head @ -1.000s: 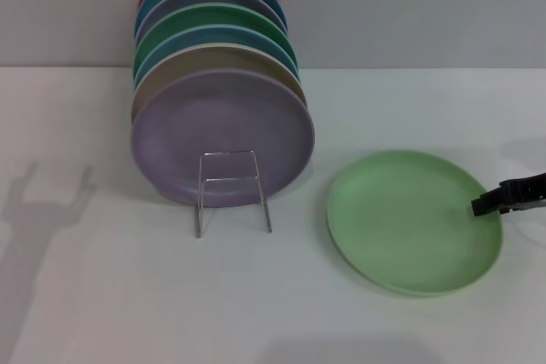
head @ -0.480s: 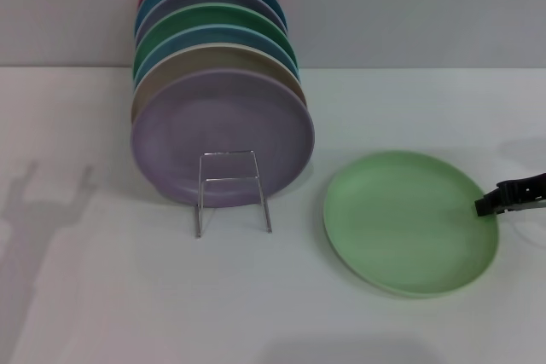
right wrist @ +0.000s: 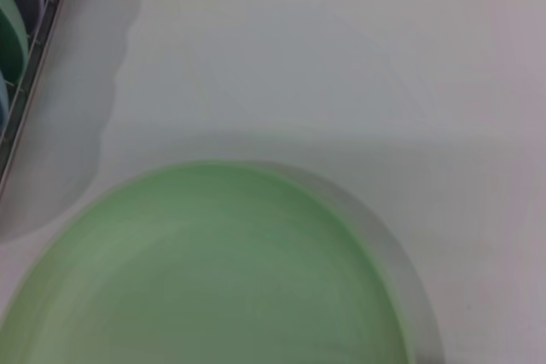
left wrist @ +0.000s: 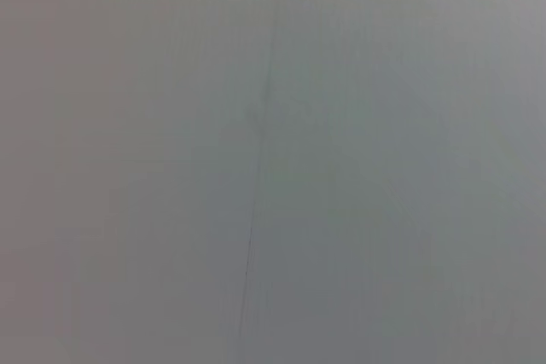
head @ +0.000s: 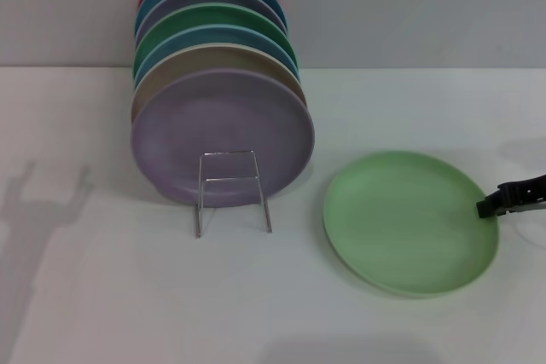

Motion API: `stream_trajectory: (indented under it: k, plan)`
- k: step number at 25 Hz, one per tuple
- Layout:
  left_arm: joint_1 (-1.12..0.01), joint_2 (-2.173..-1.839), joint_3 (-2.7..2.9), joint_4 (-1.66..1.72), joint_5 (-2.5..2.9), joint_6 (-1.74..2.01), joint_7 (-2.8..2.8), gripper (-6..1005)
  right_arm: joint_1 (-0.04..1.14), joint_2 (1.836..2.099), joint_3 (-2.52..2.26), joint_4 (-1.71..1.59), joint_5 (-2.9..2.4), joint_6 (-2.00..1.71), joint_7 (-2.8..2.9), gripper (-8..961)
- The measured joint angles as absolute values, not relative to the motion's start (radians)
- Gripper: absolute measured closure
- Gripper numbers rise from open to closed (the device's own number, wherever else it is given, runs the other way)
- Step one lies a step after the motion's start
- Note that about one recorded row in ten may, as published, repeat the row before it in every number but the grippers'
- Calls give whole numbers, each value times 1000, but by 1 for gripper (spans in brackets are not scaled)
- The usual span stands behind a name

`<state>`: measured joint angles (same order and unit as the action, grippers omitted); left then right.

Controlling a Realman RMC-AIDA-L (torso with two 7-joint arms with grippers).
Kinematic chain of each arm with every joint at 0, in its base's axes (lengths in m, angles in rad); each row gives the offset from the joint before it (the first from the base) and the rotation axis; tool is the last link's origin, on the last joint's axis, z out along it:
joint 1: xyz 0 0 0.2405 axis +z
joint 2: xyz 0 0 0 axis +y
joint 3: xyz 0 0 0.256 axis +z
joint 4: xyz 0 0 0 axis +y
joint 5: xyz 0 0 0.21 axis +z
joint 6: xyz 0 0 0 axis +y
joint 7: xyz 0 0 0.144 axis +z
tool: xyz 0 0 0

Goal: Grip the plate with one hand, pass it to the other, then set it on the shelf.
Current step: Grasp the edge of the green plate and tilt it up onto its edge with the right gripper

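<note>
The light mint-green plate (head: 409, 221) lies on the white table to the right of the rack, and it fills the lower part of the right wrist view (right wrist: 213, 270). My right gripper (head: 488, 205), all black, reaches in from the right edge, with its tip over the plate's right rim. The silver wire shelf (head: 229, 180) stands left of the plate, its squared loop in front of the lilac plate (head: 222, 121). My left gripper is out of view; only its shadow falls on the table at far left.
Several coloured plates (head: 213, 31) stand on edge in a row behind the lilac one, running back toward the grey wall. Their edges and the rack rail show in the right wrist view (right wrist: 21, 49). The left wrist view shows only a plain grey surface.
The mint-green plate has shifted slightly to the left. The right gripper's tip has drawn back a little to the right, toward the rim. The left arm's shadow has not moved.
</note>
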<state>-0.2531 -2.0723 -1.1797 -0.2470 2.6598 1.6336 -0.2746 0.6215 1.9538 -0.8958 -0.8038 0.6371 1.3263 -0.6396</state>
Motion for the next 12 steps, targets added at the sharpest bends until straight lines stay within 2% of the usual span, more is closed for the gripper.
stream_trajectory:
  k: [6,12]
  plan:
    - [-254,-2072,-1180,-247,2660,1635,-275,152,622,1957,-897,-804,628,1309,-656,886]
    - [-256,-2072,-1182,-247,2660,1635,-275,152,619,1957,-895,-804,621,1299,-670,911]
